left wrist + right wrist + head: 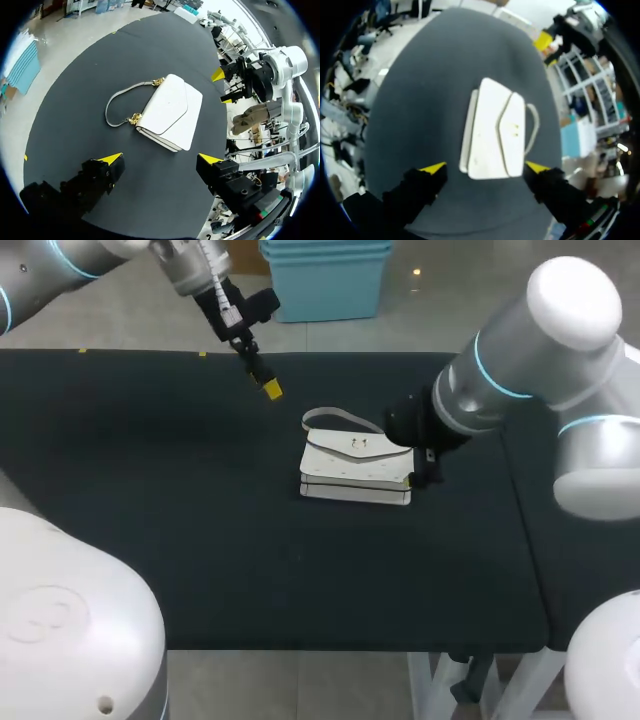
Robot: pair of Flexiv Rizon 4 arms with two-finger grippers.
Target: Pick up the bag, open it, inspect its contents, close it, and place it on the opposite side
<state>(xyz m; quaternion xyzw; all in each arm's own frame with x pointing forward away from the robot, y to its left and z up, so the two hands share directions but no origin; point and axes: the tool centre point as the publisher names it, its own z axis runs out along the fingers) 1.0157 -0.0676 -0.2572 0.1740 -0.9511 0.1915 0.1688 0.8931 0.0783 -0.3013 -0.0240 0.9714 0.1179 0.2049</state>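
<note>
**A:** Left wrist view first. How do your jaws stand there?

**B:** Your left gripper (160, 159) is released: the two yellow tips stand wide apart, with only table (75, 135) between them. It holds nothing.

**A:** And the right one?

**B:** Your right gripper (485, 167) is also released, with its fingers spread wide. The near end of the bag (495, 135) lies between the tips. The left-hand finger in that wrist view does not touch it, but you cannot tell from the pictures whether the right-hand one does.

**A:** Where is the bag exactly?

**B:** It lies flat on the table, near the middle and a little toward your right side. It is white, and its flap (167, 102) is down. The strap (116, 102) curves out from the long side turned away from you, and it rests on the cloth.

**A:** How far are the arms from it?

**B:** In the head view, your right arm (500, 380) comes in from the right, and its gripper is just beside the right end of the bag. Your left gripper hangs above the far part of the table, apart from the bag, and the bag is ahead of its fingers.
</note>
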